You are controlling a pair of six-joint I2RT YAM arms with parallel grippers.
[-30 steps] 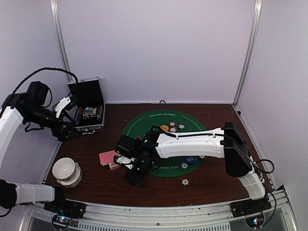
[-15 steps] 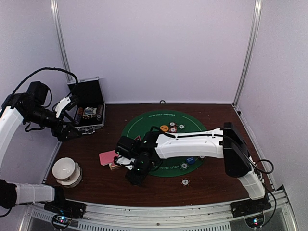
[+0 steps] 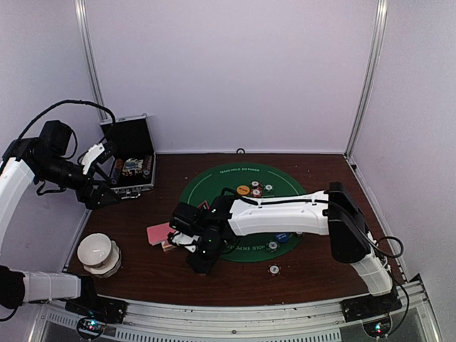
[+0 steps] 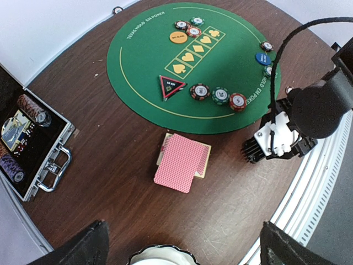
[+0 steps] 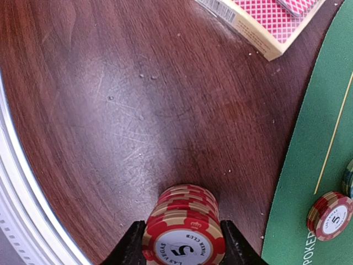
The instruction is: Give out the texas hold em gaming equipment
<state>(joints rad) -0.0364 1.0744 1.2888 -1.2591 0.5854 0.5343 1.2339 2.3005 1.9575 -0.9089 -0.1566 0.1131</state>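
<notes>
We see the red chip stack (image 5: 185,207) caught between the right gripper's (image 5: 183,243) fingers (image 5: 132,245), which press on both its sides. Whether it rests on the wooden table (image 5: 110,110) we cannot tell. Ahead and to the right, the pink-backed cards (image 5: 276,14) run off the top edge. The green mat (image 5: 320,127) lies to the right, carrying another red chip (image 5: 330,215). The left gripper (image 4: 187,245) stands wide open, only its finger ends in view.

Cards (image 3: 158,233) left of mat (image 3: 206,184); chips (image 4: 220,95) on mat.
</notes>
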